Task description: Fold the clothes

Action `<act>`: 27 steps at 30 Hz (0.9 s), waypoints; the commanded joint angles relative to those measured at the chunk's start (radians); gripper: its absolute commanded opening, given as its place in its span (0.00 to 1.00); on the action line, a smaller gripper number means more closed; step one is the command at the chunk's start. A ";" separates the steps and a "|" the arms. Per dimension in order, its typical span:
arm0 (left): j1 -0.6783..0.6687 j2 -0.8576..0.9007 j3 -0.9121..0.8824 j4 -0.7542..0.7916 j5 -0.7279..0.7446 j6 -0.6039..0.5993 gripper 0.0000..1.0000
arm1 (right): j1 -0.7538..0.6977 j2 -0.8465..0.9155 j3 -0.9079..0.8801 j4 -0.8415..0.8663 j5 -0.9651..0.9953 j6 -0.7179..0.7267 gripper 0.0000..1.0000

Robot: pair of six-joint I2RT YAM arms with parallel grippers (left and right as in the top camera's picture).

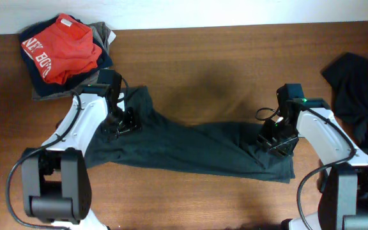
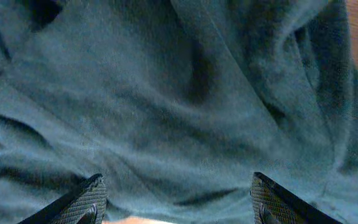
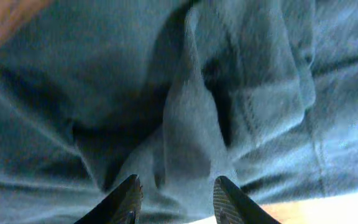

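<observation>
A dark teal-grey garment (image 1: 197,150) lies stretched in a long crumpled band across the wooden table, from upper left to lower right. My left gripper (image 1: 121,120) is over its left end. In the left wrist view the gripper (image 2: 179,199) stands wide open, with wrinkled cloth (image 2: 166,93) under and between the fingers (image 2: 92,198). My right gripper (image 1: 275,142) is over the garment's right end. There the gripper (image 3: 178,199) is partly open, and a raised fold of the cloth (image 3: 188,124) runs up between the fingertips (image 3: 227,198), which stand clear of it.
A pile of clothes (image 1: 66,54) sits at the back left corner: a red piece on top, navy and olive-grey ones beneath. Another black garment (image 1: 360,96) lies heaped at the right edge. Bare wood (image 1: 222,70) shows behind the stretched garment.
</observation>
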 commanded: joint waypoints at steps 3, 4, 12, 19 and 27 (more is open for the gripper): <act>0.003 0.079 -0.008 0.021 0.007 -0.009 0.74 | -0.009 0.024 -0.005 0.040 0.107 0.002 0.43; 0.003 0.089 -0.008 0.028 0.006 -0.009 0.74 | -0.015 0.026 -0.005 0.050 0.108 -0.008 0.43; 0.003 0.165 -0.008 0.065 0.000 -0.007 0.74 | -0.043 0.053 -0.005 0.074 0.106 -0.076 0.43; 0.003 0.175 -0.008 0.084 -0.013 -0.006 0.74 | -0.041 0.119 -0.006 0.085 0.084 -0.079 0.35; 0.003 0.175 -0.008 0.086 -0.060 -0.011 0.74 | -0.043 0.127 0.008 0.084 0.094 -0.078 0.04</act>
